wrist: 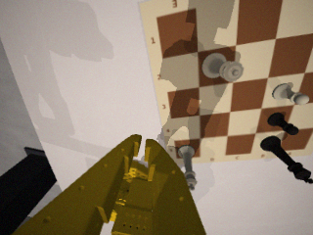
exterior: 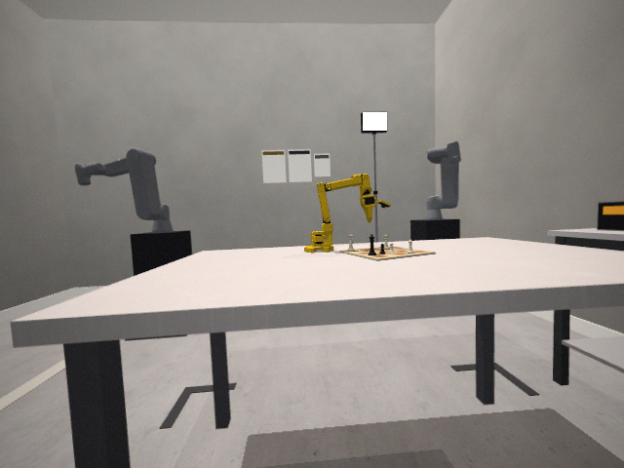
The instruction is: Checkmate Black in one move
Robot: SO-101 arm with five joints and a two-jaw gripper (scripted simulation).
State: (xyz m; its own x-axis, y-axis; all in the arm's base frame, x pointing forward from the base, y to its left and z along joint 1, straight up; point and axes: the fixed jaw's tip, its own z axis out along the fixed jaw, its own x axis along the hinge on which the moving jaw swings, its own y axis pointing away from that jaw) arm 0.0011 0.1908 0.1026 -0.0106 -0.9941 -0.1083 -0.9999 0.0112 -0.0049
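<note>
The small chessboard lies on the white table beside my yellow arm. In the wrist view the board fills the upper right. A large white piece stands mid-board. A white pawn and a black pawn stand at the right. A tall black piece stands near the board's lower edge. A slim white piece stands in the lower corner square, close to my fingertips. My gripper hangs well above that corner, shut with nothing between the fingers. It also shows in the exterior view.
Two grey robot arms on black pedestals stand behind the table. A pole with a white sign rises behind the board. A second table is at the right.
</note>
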